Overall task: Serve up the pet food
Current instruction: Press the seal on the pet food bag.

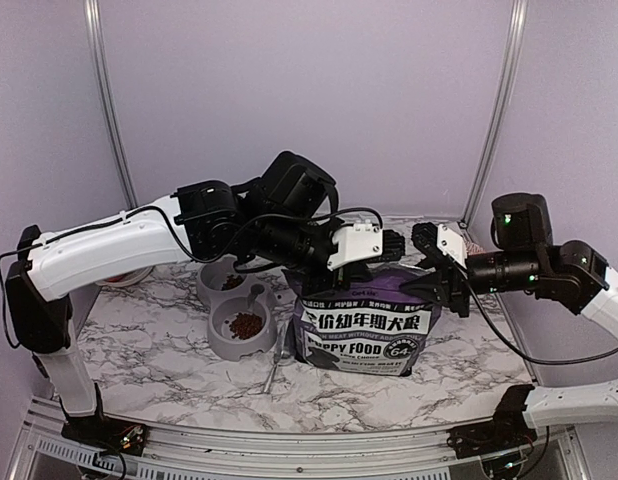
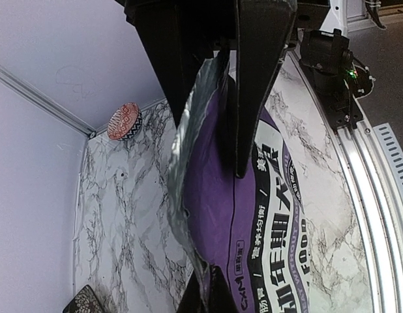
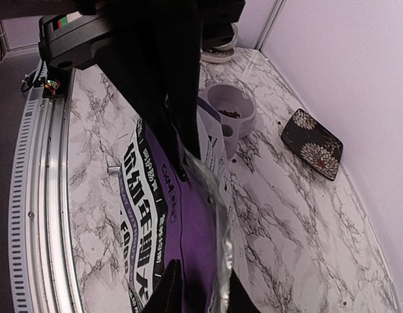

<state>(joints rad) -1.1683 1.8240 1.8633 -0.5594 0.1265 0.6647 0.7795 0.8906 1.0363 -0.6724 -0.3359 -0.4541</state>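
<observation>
A purple-and-white bag (image 1: 361, 325) printed "PUPPY FOOD" stands upright mid-table. My left gripper (image 1: 391, 245) is shut on the left end of its top rim; in the left wrist view its dark fingertips (image 2: 211, 297) pinch the foil edge (image 2: 188, 195). Facing it, my right gripper (image 1: 427, 262) holds the right end, one finger on each side of the rim (image 3: 205, 297). Pet food (image 1: 246, 325) lies in both wells of the grey double bowl (image 1: 221, 345) left of the bag, and one well shows in the right wrist view (image 3: 229, 113). Kibble inside the bag is hidden.
A metal scoop (image 1: 273, 372) lies on the marble between the bowl and the bag, its handle (image 3: 113, 169) pointing to the front. A red patterned bowl (image 2: 124, 121) and a dark flowered dish (image 3: 312, 143) sit by the back wall. A white dish (image 1: 124, 275) is far left.
</observation>
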